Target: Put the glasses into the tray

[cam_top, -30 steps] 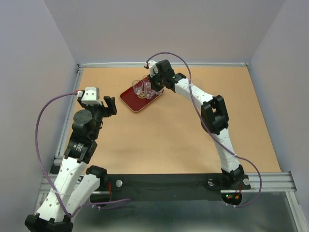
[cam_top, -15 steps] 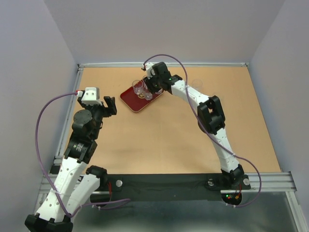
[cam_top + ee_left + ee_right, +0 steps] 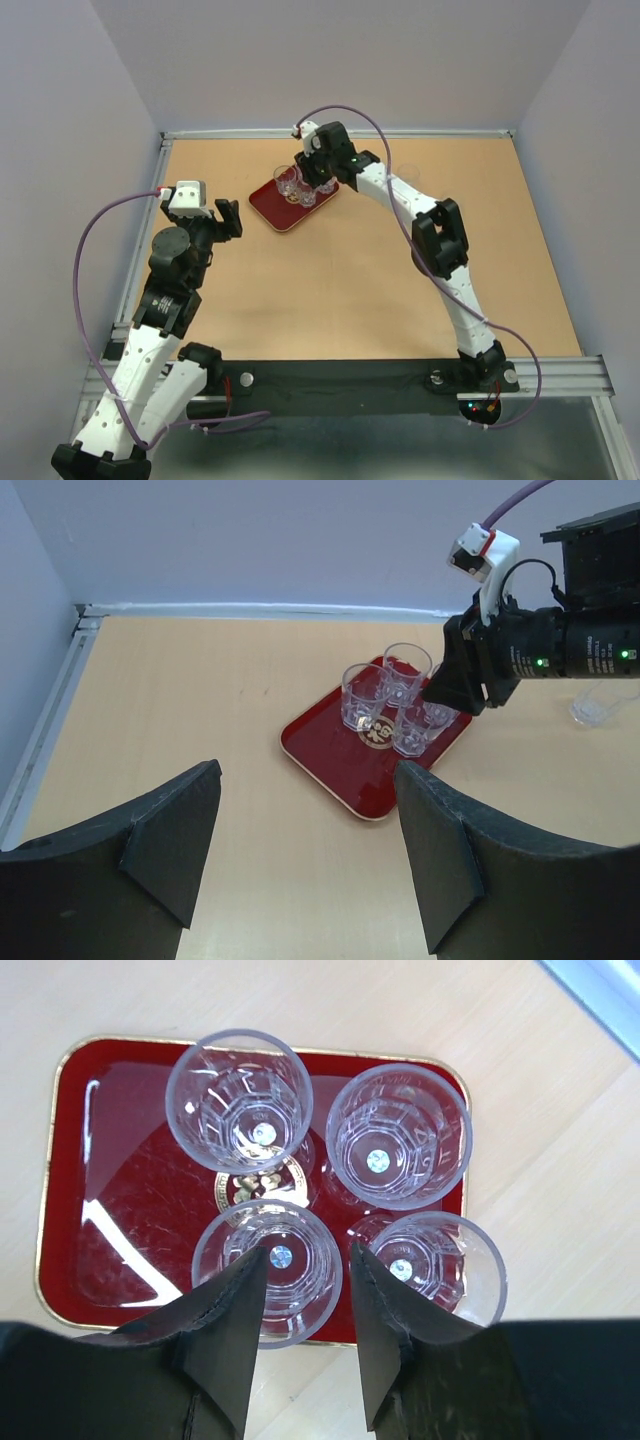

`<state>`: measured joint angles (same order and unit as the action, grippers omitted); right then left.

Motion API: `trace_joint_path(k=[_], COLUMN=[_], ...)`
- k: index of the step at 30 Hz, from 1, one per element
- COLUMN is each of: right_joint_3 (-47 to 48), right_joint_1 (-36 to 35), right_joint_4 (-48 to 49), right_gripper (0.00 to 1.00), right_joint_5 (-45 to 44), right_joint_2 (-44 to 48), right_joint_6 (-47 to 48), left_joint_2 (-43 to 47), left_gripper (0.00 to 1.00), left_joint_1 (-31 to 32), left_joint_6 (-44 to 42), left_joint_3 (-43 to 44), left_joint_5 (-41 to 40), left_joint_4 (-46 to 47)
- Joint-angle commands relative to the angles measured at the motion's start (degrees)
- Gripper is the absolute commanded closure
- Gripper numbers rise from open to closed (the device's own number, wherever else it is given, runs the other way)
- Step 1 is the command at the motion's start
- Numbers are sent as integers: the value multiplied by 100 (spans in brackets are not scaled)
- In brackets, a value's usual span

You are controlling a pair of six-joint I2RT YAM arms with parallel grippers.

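Note:
The dark-red tray (image 3: 272, 209) lies at the back centre-left of the table, and also shows in the left wrist view (image 3: 335, 760) and the right wrist view (image 3: 110, 1200). Several clear glasses stand upright in it around the gold emblem (image 3: 240, 1182). My right gripper (image 3: 308, 1260) is open just above the tray's near edge. One finger is over the near-left glass (image 3: 285, 1260), the other beside the near-right glass (image 3: 435, 1260). It grips nothing. Another glass (image 3: 598, 705) stands on the table to the right of the tray. My left gripper (image 3: 305, 780) is open and empty, well short of the tray.
The wooden table is bounded by a white rail (image 3: 340, 133) along the back wall and a metal rail (image 3: 140, 250) on the left. The right arm (image 3: 400, 200) reaches across the table's back half towards the tray.
My right gripper has shifted left over the tray's right end. The left arm has not moved.

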<state>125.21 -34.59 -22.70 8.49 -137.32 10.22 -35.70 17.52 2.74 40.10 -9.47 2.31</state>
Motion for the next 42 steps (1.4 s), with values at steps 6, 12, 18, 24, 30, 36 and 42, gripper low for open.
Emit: trace_joint_path(k=[6, 12, 18, 24, 30, 36, 42], right_joint_3=[-557, -2323, -3835, -5391, -6552, -6931, -7089], right_joint_1=[-48, 40, 654, 1777, 2693, 3432, 3696], right_joint_4=[231, 231, 231, 240, 353, 609, 644], right_gripper=[56, 56, 56, 56, 56, 55, 55], right_joint_5=[302, 408, 600, 934, 1452, 1569, 1629], right_joint_2=[1487, 2875, 4018, 5319, 6259, 6480, 6489], right_joint_6=[226, 665, 701, 631, 508, 130, 6], left_joint_2=[81, -103, -437, -1410, -2816, -4617, -6517], left_gripper=[19, 19, 18, 16, 16, 16, 16], left_joint_1=[-47, -55, -56, 40, 840, 1605, 1895], left_joint_6=[-125, -72, 173, 1094, 1746, 2248, 2906], left_joint_3=[-90, -72, -98, 129, 788, 2262, 3836], left_joint_5=[297, 902, 1921, 3267, 3286, 3084, 2311], left_joint_4=[446, 516, 806, 1465, 1975, 2195, 1660])
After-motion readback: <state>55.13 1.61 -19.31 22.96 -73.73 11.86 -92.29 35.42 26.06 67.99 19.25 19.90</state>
